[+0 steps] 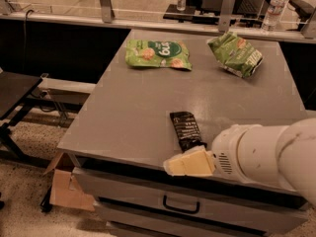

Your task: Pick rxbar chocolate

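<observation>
The rxbar chocolate (pixel 184 129) is a small flat black wrapper bar lying on the grey table (pixel 128 112) near its front edge. My gripper (pixel 187 163) reaches in from the right on a thick white arm; its cream-coloured fingers (pixel 190 162) sit just in front of the bar's near end, at the table's front edge. The bar's near tip is partly covered by the gripper.
Two green snack bags lie at the far side: one flat at the back middle (pixel 158 54), one crumpled at the back right (pixel 236 54). Drawers (pixel 177 205) sit below the table front. A cardboard box (pixel 63 186) stands on the floor at left. Water bottles (pixel 274 4) stand behind.
</observation>
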